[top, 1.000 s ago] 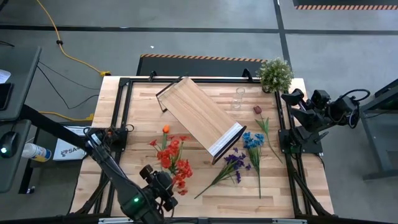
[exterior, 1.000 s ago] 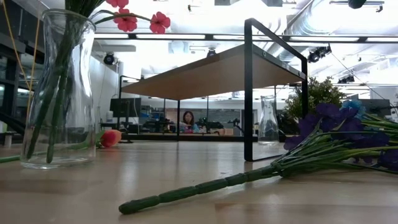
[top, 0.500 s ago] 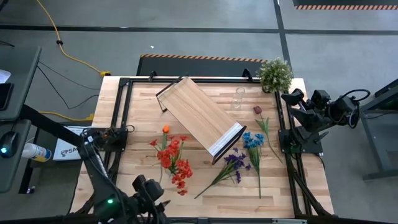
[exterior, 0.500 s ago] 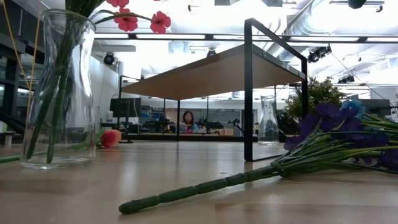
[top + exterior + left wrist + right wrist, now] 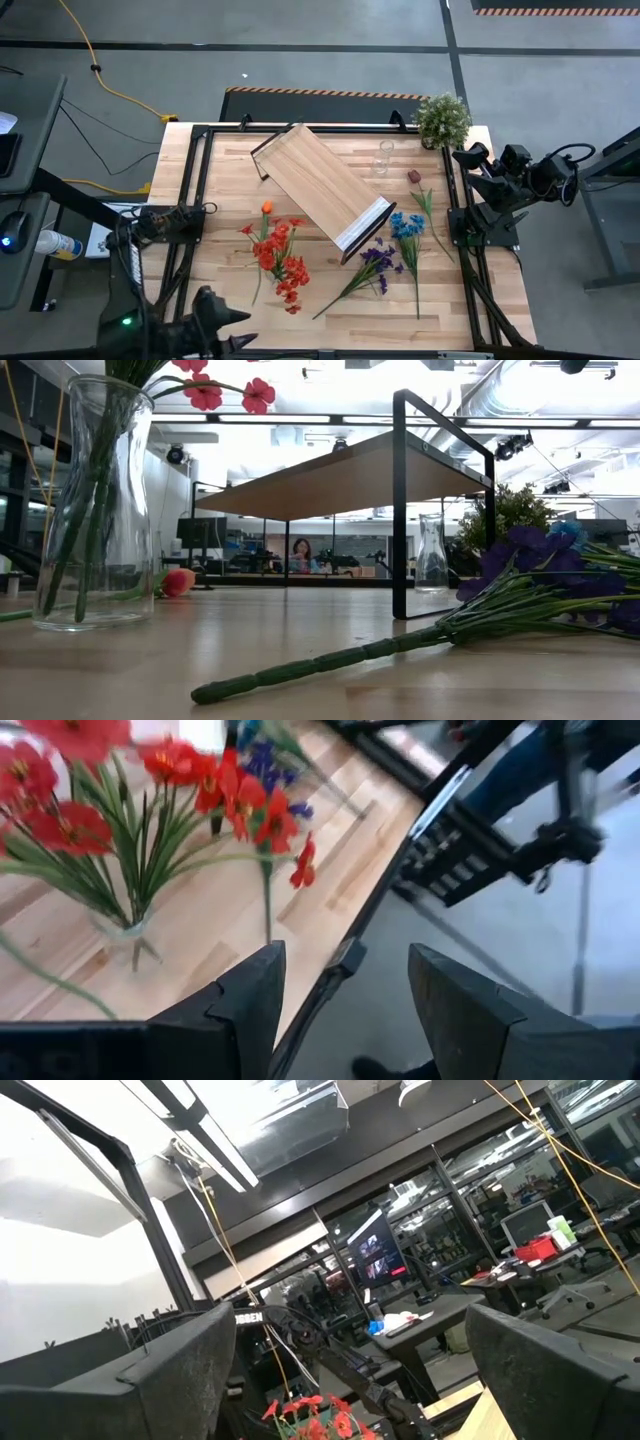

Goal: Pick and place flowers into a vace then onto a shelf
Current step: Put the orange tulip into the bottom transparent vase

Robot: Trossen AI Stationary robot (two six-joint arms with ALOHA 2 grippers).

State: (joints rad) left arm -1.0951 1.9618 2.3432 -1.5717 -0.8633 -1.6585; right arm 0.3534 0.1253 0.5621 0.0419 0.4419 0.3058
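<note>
Red flowers (image 5: 281, 266) stand with their stalks in a clear glass vase (image 5: 95, 500) on the table's near left part; they also show in the left wrist view (image 5: 130, 830). My left gripper (image 5: 232, 316) is open and empty at the near edge, left of the vase. Purple flowers (image 5: 373, 266), blue flowers (image 5: 407, 228), a maroon bloom (image 5: 414, 177) and an orange bloom (image 5: 267, 208) lie on the table. The shelf (image 5: 320, 186) stands slantwise mid-table. My right gripper (image 5: 470, 158) is open and empty at the right edge.
A second, empty glass vase (image 5: 385, 158) stands beyond the shelf, and a pale-green potted plant (image 5: 442, 118) stands at the far right corner. A black frame (image 5: 200, 180) runs round the tabletop. A person (image 5: 300, 552) sits in the room beyond.
My left gripper has drawn back from the red flowers toward the table's near left corner, staying open and empty. The flowers and vase have stayed where they were.
</note>
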